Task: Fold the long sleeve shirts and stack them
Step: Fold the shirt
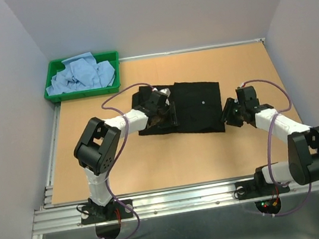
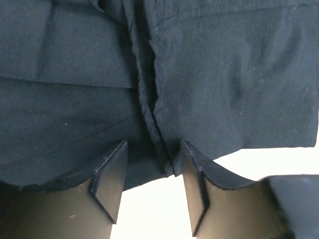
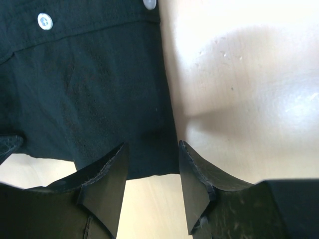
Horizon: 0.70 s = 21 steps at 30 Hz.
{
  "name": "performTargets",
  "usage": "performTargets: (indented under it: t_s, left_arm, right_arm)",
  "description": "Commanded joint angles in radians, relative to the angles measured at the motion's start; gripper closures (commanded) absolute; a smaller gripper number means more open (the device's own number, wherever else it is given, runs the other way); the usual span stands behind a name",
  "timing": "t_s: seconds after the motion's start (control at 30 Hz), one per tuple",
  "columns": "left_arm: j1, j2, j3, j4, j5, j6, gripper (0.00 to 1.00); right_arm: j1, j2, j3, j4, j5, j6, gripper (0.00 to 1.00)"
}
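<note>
A black long sleeve shirt (image 1: 196, 105) lies partly folded on the middle of the table. My left gripper (image 1: 163, 111) rests over its left part. In the left wrist view the gripper (image 2: 152, 164) stands open, with a hem of the black cloth (image 2: 224, 89) lying between its tips, not pinched. My right gripper (image 1: 229, 115) is at the shirt's right edge. It is open (image 3: 149, 164) too, with a lower corner of the shirt (image 3: 89, 89) between its fingers. A pale button (image 3: 45, 21) shows near the top. Light blue shirts (image 1: 80, 74) lie crumpled in a tray.
The green tray (image 1: 78, 95) sits at the back left corner of the wooden table (image 1: 154, 162). Grey walls close in the left, back and right sides. A metal rail (image 1: 183, 195) runs along the near edge by the arm bases.
</note>
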Motion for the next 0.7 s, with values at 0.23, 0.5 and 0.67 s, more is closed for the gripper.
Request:
performTargets:
  t_s: [0.23,0.5,0.67]
  left_arm:
    - [-0.012,0.014,0.06,-0.023,0.04,-0.018,0.55]
    - [-0.012,-0.005,0.064,-0.054,0.032,-0.012,0.81]
    - [-0.01,-0.015,0.089,-0.148,-0.044,0.048,1.0]
  right_arm:
    - [0.005,0.031,-0.074,0.138,-0.022,0.03,0.51]
    - [0.005,0.072,-0.089,0.149,-0.02,0.009,0.62]
    - [0.003,0.06,-0.094,0.146,0.017,0.001,0.87]
